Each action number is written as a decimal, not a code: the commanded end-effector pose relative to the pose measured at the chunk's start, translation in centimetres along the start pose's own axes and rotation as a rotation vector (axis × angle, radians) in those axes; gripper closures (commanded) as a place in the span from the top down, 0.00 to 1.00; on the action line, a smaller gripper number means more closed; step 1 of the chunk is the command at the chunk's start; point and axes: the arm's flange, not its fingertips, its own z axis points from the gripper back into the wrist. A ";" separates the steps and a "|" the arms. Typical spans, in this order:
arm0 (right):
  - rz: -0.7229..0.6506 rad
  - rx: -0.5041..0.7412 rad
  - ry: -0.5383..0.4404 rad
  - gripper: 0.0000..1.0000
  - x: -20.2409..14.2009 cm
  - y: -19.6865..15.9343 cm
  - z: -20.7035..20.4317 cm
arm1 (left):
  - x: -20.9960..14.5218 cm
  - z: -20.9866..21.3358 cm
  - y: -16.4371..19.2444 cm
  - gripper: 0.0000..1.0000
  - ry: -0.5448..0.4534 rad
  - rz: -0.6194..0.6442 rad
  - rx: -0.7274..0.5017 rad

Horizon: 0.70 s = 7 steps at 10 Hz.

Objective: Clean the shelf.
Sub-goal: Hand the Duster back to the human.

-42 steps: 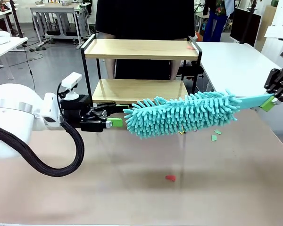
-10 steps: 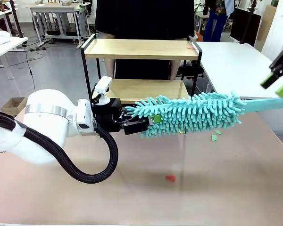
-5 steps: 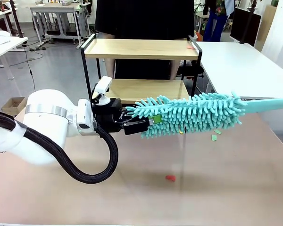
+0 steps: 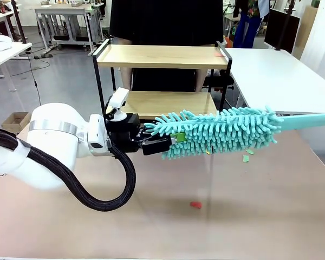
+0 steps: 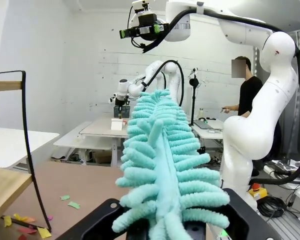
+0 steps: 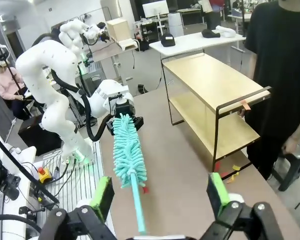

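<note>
Nothing on the worktop (image 4: 151, 227) is seen to have shifted over the last half second, while the right gripper (image 6: 160, 196), visible at the front view's right edge a second ago, is gone from that view. The duster (image 4: 216, 132) is held level above the worktop by the left gripper (image 4: 173, 140), whose fingers are pinched on the fluffy teal head's near end; the fingertips are buried in the fibres, so the exact contact cannot be made out. The duster's thin teal handle is cut off by the right edge of the front view.

In the right wrist view the right gripper is seen spread wide, with green pads (image 6: 217, 192) well apart and nothing between them, high above the duster (image 6: 127, 150).

The shelf (image 4: 162, 57) stands at the far side of the worktop, just behind the duster, with part of its lower board hidden by the duster's head. A person in black (image 4: 162, 21) stands behind it, cut off at the top. Small coloured paper scraps (image 4: 195, 205) lie on the worktop, some partly hidden under the duster.
</note>
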 end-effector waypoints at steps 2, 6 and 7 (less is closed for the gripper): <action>0.017 0.009 0.013 1.00 0.3 0.1 0.0 | 7.7 2.9 -1.7 0.17 -0.033 -0.132 0.141; 0.017 0.009 0.013 1.00 0.3 0.1 0.0 | 18.8 9.5 -6.5 0.17 -0.121 -0.268 0.373; 0.017 0.009 0.013 1.00 0.3 0.1 0.0 | 21.2 11.9 -7.9 0.17 -0.124 -0.294 0.480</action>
